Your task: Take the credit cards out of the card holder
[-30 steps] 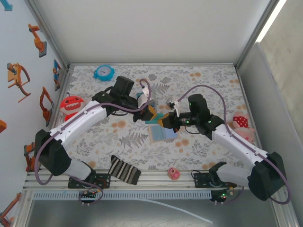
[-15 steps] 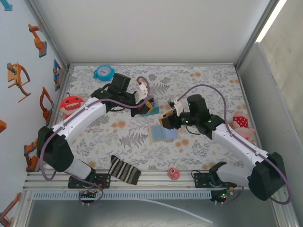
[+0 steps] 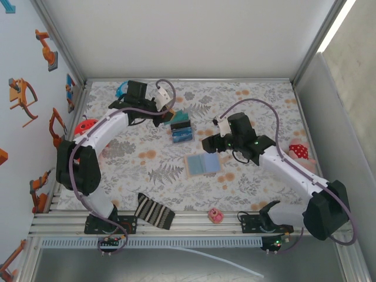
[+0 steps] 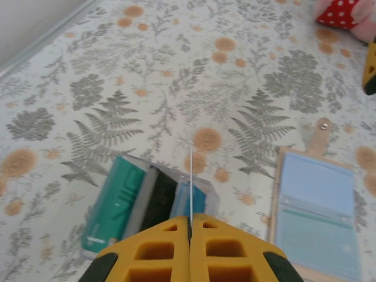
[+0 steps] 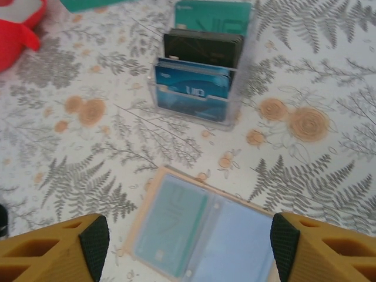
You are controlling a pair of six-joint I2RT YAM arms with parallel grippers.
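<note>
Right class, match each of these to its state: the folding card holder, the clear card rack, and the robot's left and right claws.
Things:
1 tan folding card holder with pale blue inside
2 clear plastic card rack
3 left claw
4 right claw

States:
a jaws wide apart
b cards standing in it
c jaws together
d lying open flat

Pairs: 1-d, 2-b, 3-c, 4-a

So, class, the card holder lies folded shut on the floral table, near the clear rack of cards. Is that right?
Not quite. The card holder lies open, pale blue panels up, on the floral table, near the clear rack of cards. The right wrist view shows it.
</note>
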